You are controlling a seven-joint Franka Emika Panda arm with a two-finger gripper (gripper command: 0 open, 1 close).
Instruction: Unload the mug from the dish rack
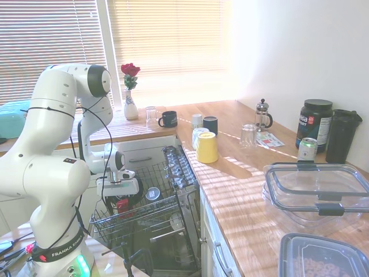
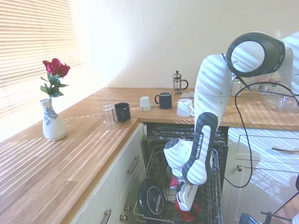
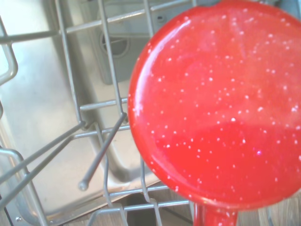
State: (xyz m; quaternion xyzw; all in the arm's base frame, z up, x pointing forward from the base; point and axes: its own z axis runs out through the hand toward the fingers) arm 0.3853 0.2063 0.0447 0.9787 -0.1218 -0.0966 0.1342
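I have the hand (image 2: 186, 208) down inside the dish rack (image 1: 155, 199), and the mug (image 3: 221, 108) sits right at it. In the second exterior view the red mug shows at and just below the fingertips, but I cannot tell whether the hand is clenched on it or only resting against it. The wrist view is filled by the mug's glossy red, white-speckled round face, with grey rack wires and tines and the steel tub of the dishwasher beside and below it. A dark round dish (image 2: 150, 198) stands on edge in the rack next to the arm.

On the tabletop (image 1: 242, 190), a yellow cup (image 1: 206, 147) stands upside down near the edge above the rack. Further back are a black mug (image 1: 169, 119), a clear glass (image 1: 151, 115) and a French press (image 1: 263, 114). A clear lidded tub (image 1: 316, 193) at the near end looks empty; the one below it (image 1: 323, 257) holds something brownish I can't identify.
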